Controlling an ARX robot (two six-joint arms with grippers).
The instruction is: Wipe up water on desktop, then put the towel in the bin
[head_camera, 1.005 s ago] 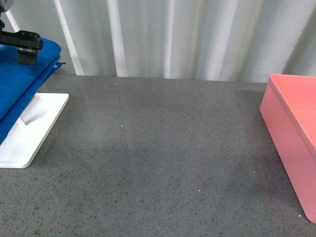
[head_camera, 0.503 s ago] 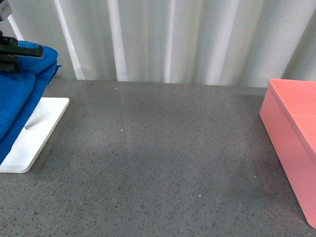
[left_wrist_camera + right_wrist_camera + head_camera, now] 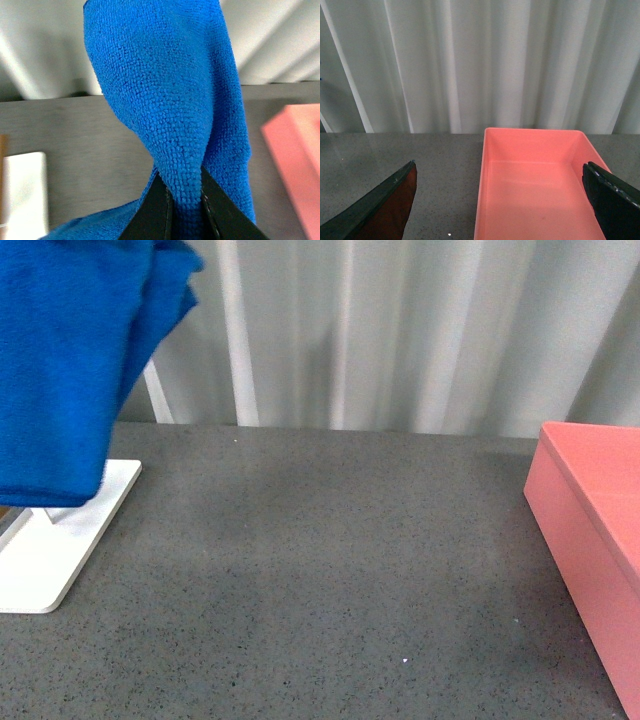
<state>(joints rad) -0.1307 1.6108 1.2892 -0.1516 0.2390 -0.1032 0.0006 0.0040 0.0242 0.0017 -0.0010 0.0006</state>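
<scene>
Change: towel (image 3: 70, 370) is up off its earlier drape at the edge of the front view and now hangs free, filling more of that view; the left gripper is no longer in it.
Towel place: in the air, well apart from the bin (image 3: 590, 530), at the opposite end of the desktop (image 3: 330, 560); its lower edge hangs over the white rack base (image 3: 60, 540), which also lies at the end far from the bin.
Left gripper (image 3: 182, 187): closed on a narrow pinch of one towel fold, cloth bulging out of the jaws.
Right gripper (image 3: 497, 200): spread wide, empty, hovering at the near end of the bin, which is empty inside.
Towel axis: long axis near vertical; pinched end up, loose end down; cloth doubled, not spread.
Water: no puddle can be told apart on the speckled surface.
Risk 1: cloth slips out, because the bite is small and the full weight hangs from it.
Risk 2: loose end snags the rack if the carry toward the bin starts low.
Risk 3: bunched cloth wipes only a thin strip and misses water.
Risk 4: right gripper over the bin blocks the drop.
</scene>
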